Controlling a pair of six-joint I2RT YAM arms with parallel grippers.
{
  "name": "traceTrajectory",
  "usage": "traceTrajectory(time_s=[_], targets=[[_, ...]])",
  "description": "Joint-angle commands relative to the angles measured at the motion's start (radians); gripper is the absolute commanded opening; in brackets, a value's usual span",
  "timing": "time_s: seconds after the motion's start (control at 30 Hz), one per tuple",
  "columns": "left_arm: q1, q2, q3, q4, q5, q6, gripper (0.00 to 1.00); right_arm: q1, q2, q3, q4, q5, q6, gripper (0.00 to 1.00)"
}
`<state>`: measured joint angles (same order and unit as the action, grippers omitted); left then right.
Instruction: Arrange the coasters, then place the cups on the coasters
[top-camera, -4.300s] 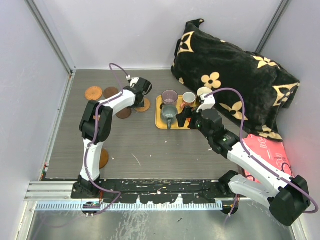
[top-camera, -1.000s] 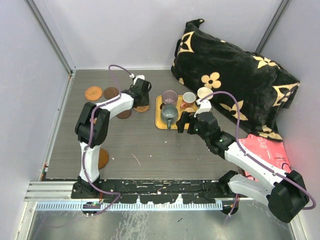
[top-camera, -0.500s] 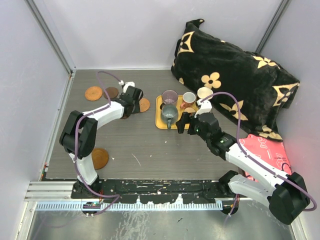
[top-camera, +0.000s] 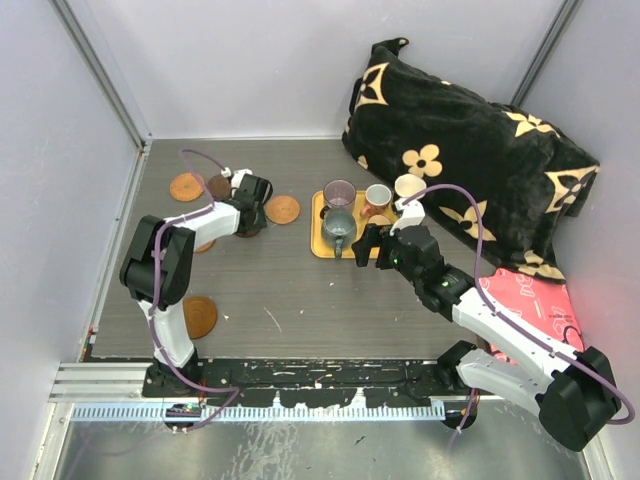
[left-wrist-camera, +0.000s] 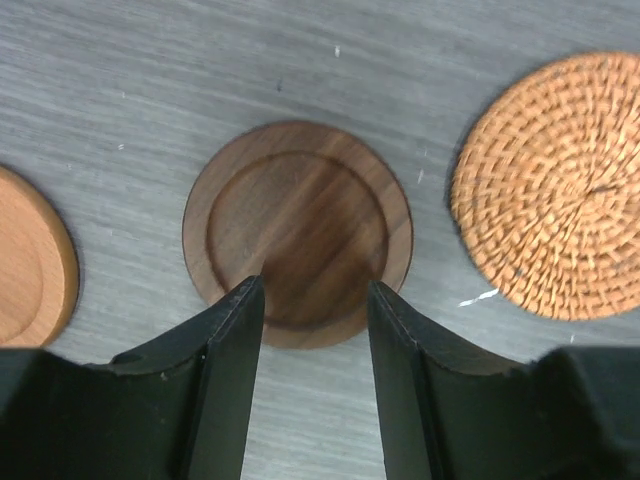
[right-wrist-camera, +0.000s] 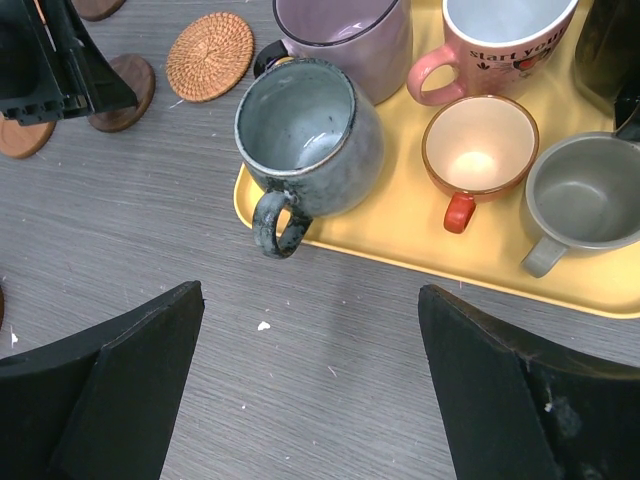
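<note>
My left gripper (top-camera: 250, 214) (left-wrist-camera: 312, 300) is open, low over the near edge of a dark wooden coaster (left-wrist-camera: 298, 225); bare table shows between its fingers. A woven coaster (left-wrist-camera: 550, 185) (top-camera: 282, 209) lies free beside it, and a light wooden coaster (left-wrist-camera: 30, 270) on the other side. More coasters lie at the back left (top-camera: 186, 186) and near the left arm's base (top-camera: 199, 316). The cups stand on the yellow tray (right-wrist-camera: 400, 250): grey-green mug (right-wrist-camera: 305, 125), purple mug (right-wrist-camera: 345, 30), pink mug (right-wrist-camera: 500, 40), tiny orange cup (right-wrist-camera: 478, 145), tiny grey cup (right-wrist-camera: 585, 195). My right gripper (right-wrist-camera: 310, 300) (top-camera: 365, 240) hangs open, empty, before the tray.
A black flowered cushion (top-camera: 460, 160) fills the back right corner. A red packet (top-camera: 530, 300) lies at the right under the right arm. Grey walls close the table at the left and back.
The left gripper has moved left, away from the woven coaster, which now lies free by the tray. It now sits over the dark wooden coaster. The right arm has moved down slightly.
</note>
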<state>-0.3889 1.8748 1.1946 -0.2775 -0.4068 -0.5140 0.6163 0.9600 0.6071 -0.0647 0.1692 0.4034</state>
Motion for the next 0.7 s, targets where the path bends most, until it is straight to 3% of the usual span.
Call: traceTrajectory(time_s=[0.0, 0.67], targets=[[0.026, 0.025, 0.032, 0.038, 0.011, -0.026, 0.47, 0.007, -0.008, 0.013, 0.052, -0.005, -0.005, 0.93], [0.123, 0.187, 0.211, 0.001, 0.074, -0.020, 0.47, 0.005, 0.058, 0.032, 0.071, -0.007, -0.006, 0.93]])
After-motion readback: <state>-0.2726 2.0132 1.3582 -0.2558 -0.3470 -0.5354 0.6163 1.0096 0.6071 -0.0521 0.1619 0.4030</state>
